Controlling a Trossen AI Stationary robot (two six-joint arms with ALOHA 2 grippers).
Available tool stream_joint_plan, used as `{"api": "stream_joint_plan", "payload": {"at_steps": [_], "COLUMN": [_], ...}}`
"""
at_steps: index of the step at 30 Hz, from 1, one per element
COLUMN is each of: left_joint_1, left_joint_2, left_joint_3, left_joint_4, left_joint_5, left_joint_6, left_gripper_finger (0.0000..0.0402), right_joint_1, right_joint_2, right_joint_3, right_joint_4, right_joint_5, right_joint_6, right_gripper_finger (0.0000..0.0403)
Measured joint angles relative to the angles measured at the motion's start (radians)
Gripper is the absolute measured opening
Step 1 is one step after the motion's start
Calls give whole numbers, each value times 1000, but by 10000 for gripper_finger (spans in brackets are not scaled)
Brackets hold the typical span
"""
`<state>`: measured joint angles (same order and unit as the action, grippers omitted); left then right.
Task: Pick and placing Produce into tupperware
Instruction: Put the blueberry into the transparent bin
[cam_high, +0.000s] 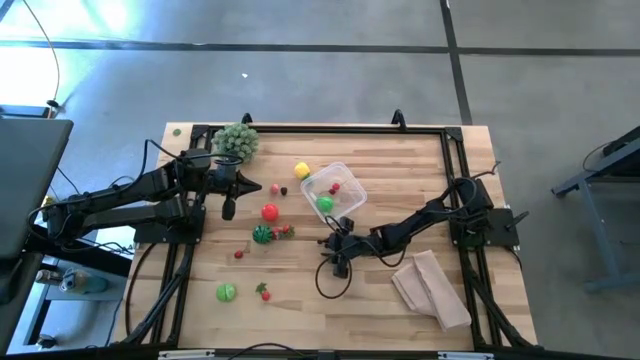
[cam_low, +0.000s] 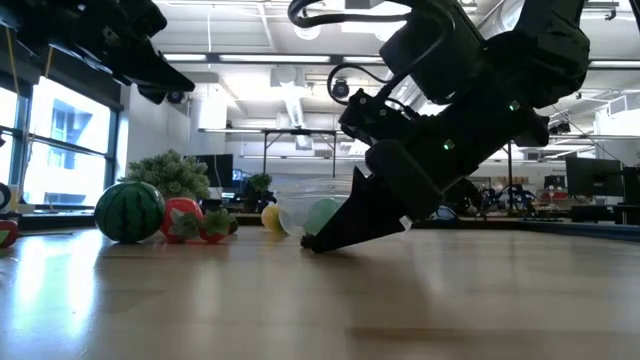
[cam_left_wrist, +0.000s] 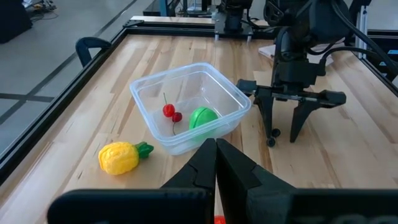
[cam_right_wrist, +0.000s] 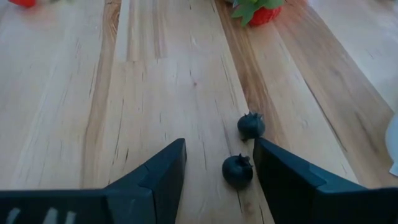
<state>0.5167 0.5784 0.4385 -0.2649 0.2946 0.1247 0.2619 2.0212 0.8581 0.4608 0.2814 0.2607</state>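
Observation:
The clear tupperware (cam_high: 333, 192) (cam_left_wrist: 186, 102) stands mid-table and holds a green fruit (cam_left_wrist: 203, 117) and red cherries (cam_left_wrist: 170, 112). A yellow fruit (cam_left_wrist: 119, 157) lies beside it. Two dark blueberries (cam_right_wrist: 238, 170) (cam_right_wrist: 251, 126) lie on the wood. My right gripper (cam_right_wrist: 217, 171) (cam_high: 337, 262) is open, slanting down with its fingertips at the table. The nearer blueberry sits between its fingers, close to one of them; whether it touches I cannot tell. My left gripper (cam_left_wrist: 216, 152) (cam_high: 228, 207) hovers shut at the left, holding nothing.
A red tomato (cam_high: 270, 211), a small watermelon (cam_high: 262, 234), strawberries (cam_high: 286, 232) (cam_high: 264, 292) and a green apple (cam_high: 226, 292) lie scattered left of centre. A pale-green spiky plant (cam_high: 236, 140) stands at the far left. A tan folded cloth (cam_high: 430, 288) lies near right.

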Motion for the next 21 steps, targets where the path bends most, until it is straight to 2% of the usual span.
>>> {"api": "stream_joint_plan", "payload": {"at_steps": [21], "left_joint_1": [0], "left_joint_2": [0], "left_joint_3": [0], "left_joint_4": [0], "left_joint_5": [0], "left_joint_6": [0], "left_gripper_finger": [1], "right_joint_1": [6], "right_joint_2": [-3], "right_joint_3": [0], "right_joint_4": [-61], "right_joint_5": [-19], "right_joint_6": [89], "right_gripper_finger": [185]}}
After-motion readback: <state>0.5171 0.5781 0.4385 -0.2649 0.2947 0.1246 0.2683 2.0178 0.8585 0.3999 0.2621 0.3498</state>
